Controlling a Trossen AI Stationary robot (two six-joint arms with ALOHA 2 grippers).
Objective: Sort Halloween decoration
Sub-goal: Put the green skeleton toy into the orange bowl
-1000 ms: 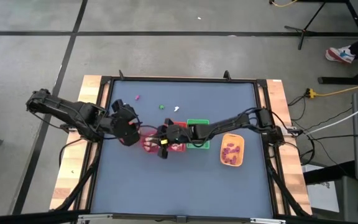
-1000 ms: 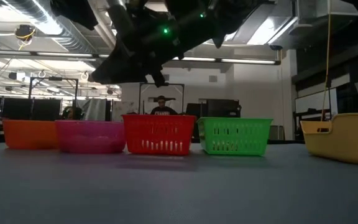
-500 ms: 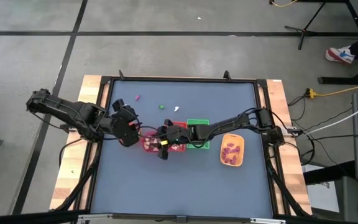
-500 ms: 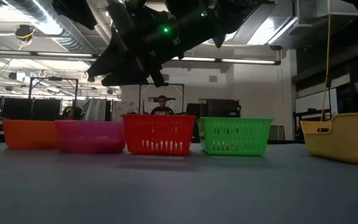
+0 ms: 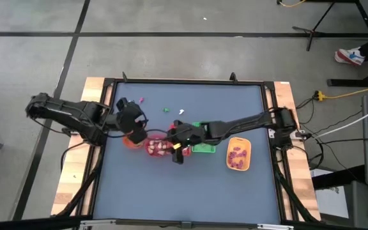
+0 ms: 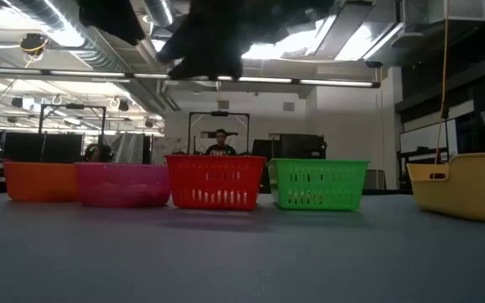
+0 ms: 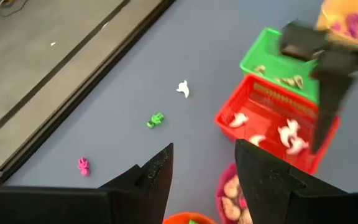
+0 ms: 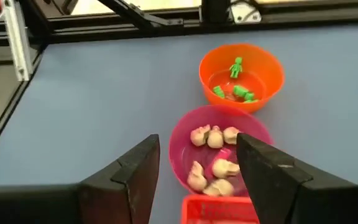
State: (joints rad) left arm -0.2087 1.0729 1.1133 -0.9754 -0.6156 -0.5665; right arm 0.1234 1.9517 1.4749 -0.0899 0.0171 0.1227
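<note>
R gripper (image 5: 177, 155) now spread, empty, hanging over red basket (image 5: 160, 147) and pink bowl (image 8: 219, 157); was pinched a sec ago, so piece prob. dropped. L gripper (image 7: 202, 177) spread too, over orange bowl (image 8: 242, 76). Left to sort on far side: white (image 7: 183, 89), green (image 7: 156, 119), pink (image 7: 83, 165) trinkets.

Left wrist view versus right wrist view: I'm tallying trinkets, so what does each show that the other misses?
Only the left wrist view shows three loose trinkets on the table, white, green and magenta, plus white pieces in the red basket and the green basket. Only the right wrist view shows green figures in the orange bowl. Both show cream pieces in the pink bowl.
</note>
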